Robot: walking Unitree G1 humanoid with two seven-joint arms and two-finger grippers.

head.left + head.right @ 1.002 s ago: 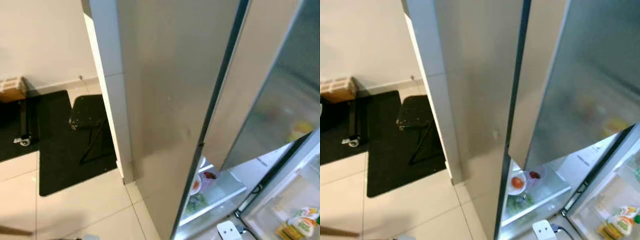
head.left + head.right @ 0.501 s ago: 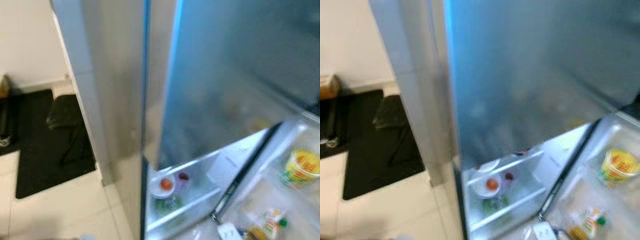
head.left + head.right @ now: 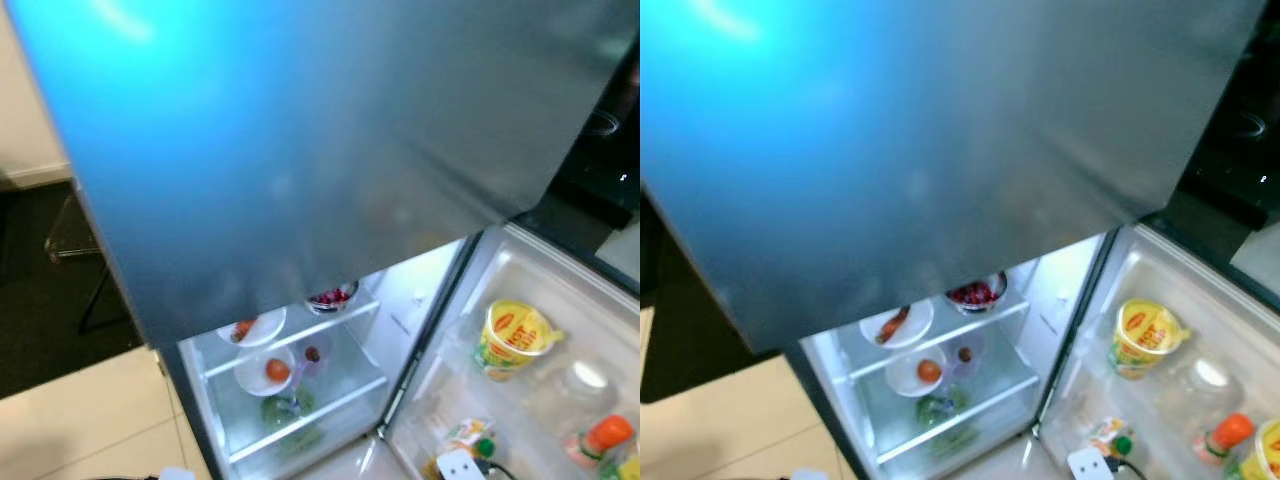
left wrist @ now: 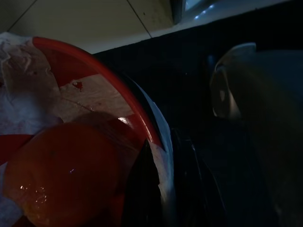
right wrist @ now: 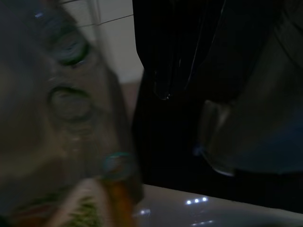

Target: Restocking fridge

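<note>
My left hand (image 4: 156,189) is clamped on a red bowl's (image 4: 94,71) rim, an orange fruit (image 4: 57,175) inside; I cannot tell my right hand's state, a blurred clear container (image 5: 57,118) beside it; ahead, a grey door (image 3: 300,150) hides the fridge's upper part; lit shelves (image 3: 940,385) hold plates (image 3: 902,325).

Head views were soft and motion-blurred throughout. The big grey fridge door (image 3: 330,150) carried a strong blue glare toward its upper left corner, fading to dull grey on the right. The fridge shelves (image 3: 940,400) were brightly lit from inside, washing out the white walls. Both wrist views were very dark and grainy; the red bowl (image 4: 94,90) caught faint light, and nearby shapes were out of focus.
</note>
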